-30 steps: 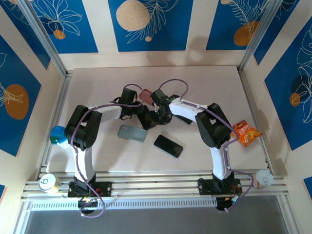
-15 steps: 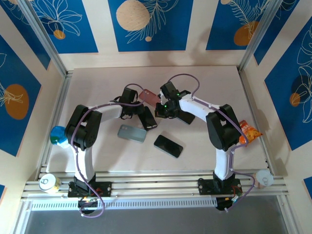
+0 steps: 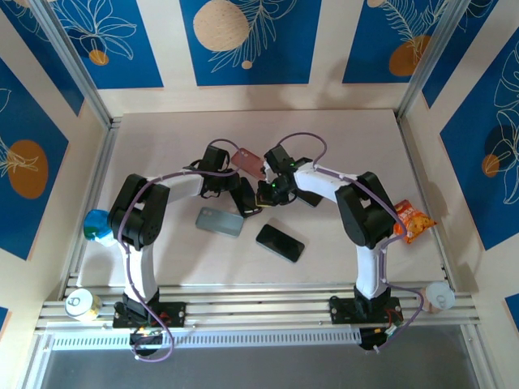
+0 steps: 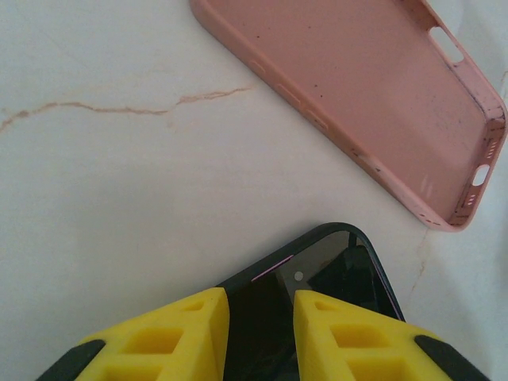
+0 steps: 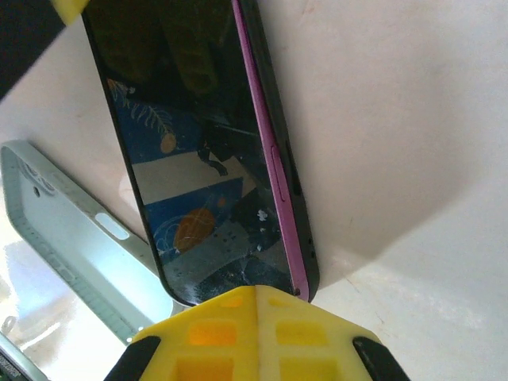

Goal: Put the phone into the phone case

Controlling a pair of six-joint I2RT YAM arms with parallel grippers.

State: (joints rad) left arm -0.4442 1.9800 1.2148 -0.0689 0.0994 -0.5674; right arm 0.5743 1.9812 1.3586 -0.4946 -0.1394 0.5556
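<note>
The phone (image 3: 247, 198), dark with a purple edge, lies screen up on the desk (image 3: 162, 138) near the middle, between the two arms. The left tool (image 3: 234, 187) comes at it from the left. In the left wrist view its yellow fingers (image 4: 186, 329) stand slightly apart over the phone's (image 4: 325, 266) end, and the dark glass shows through the gap. They seem to rest on the phone rather than clamp it, though that view is too close to be sure.

The right tool (image 3: 264, 193) comes from the right. In the right wrist view its tool (image 5: 255, 298) has the two fingers pressed together, tips meeting on a seam and touching the nearest corner of the phone (image 5: 198, 159).

The pink case (image 3: 247, 160) lies open side up just beyond the phone, on its far side. The left wrist view shows the pink case (image 4: 357, 87) close to the phone's corner but apart from it.

A pale green case (image 3: 220, 221) lies just near-left of the phone. A second black phone (image 3: 280, 242) sits nearer still, to the right. An orange snack bag (image 3: 410, 222) lies by the desk's right edge.
</note>
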